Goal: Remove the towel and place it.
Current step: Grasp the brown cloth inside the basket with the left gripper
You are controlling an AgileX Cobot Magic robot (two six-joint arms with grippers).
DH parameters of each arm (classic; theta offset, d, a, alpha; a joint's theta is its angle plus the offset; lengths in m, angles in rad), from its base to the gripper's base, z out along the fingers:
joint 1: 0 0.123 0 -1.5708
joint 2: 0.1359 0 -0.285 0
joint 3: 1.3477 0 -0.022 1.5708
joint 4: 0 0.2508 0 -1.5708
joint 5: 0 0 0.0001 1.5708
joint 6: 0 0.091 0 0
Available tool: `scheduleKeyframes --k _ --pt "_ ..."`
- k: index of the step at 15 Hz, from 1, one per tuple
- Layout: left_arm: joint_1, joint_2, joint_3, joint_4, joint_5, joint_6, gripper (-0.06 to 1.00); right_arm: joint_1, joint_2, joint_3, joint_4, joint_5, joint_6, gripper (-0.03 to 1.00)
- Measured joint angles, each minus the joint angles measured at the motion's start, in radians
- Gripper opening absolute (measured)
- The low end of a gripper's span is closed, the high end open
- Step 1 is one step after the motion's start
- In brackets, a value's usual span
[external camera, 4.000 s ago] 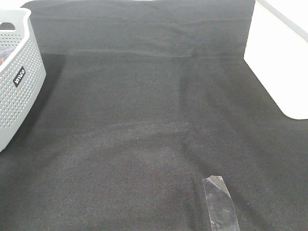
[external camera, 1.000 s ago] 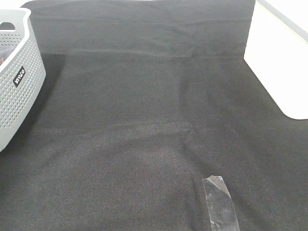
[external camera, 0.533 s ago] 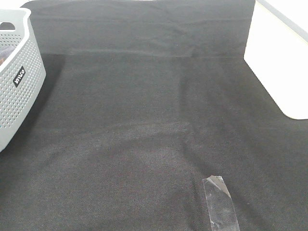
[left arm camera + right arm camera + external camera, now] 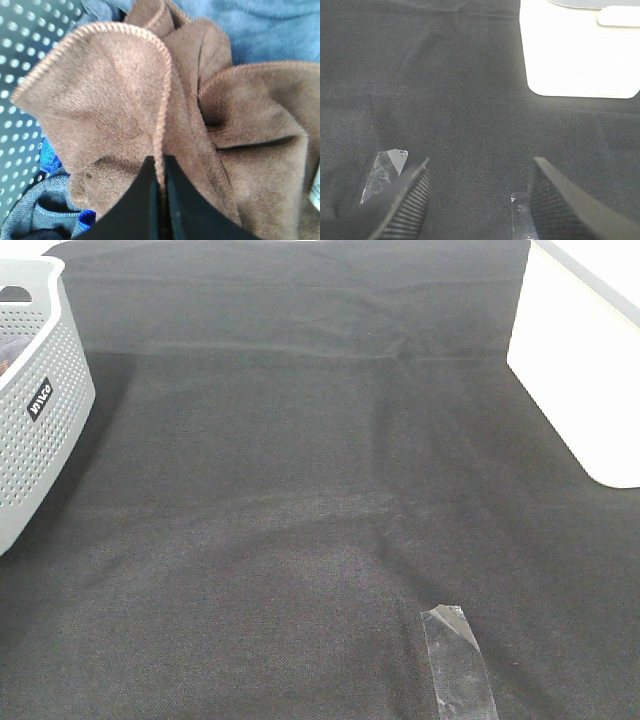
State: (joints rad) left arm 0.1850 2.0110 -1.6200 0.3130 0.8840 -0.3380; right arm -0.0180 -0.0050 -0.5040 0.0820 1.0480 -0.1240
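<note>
The left hand [image 4: 161, 166] is shut, its two dark fingers [image 4: 150, 200] pinched together on a raised fold of the towel [image 4: 115, 100], with the stitched hem running straight down between the tips. The towel is rust-brown microfibre, bunched into loose folds inside the grey perforated basket [image 4: 40, 440], whose dotted wall shows close beside the fabric in the left wrist view. A blue cloth [image 4: 270, 25] lies behind the towel, a grey woven cloth [image 4: 35, 215] sits under its near corner, and a sliver of white tag [image 4: 316, 187] shows at the edge of that view. From the high camera the basket stands at the far left of the table, resting on the black table cloth [image 4: 300, 460] that covers most of the surface; neither arm appears in that view. A strip of clear tape [image 4: 458, 660] is stuck to the cloth near the front edge, well apart from the basket. To the right a white box with rounded corners stands on the cloth. The right hand [image 4: 480, 170] hangs over the black cloth with its ribbed fingers [image 4: 405, 200] spread wide and nothing between them; the tape lies on the cloth below it.
</note>
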Motion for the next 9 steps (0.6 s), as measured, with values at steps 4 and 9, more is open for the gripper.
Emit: scheduleKeyframes --k 4,9 --pt "0.000 -0.023 0.000 -0.020 0.001 0.003 0.00 0.000 0.000 0.000 0.000 0.000 0.000 0.53" --pt "0.000 -0.139 0.000 -0.047 -0.056 0.011 0.00 0.000 0.000 0.000 0.000 0.000 0.000 0.53"
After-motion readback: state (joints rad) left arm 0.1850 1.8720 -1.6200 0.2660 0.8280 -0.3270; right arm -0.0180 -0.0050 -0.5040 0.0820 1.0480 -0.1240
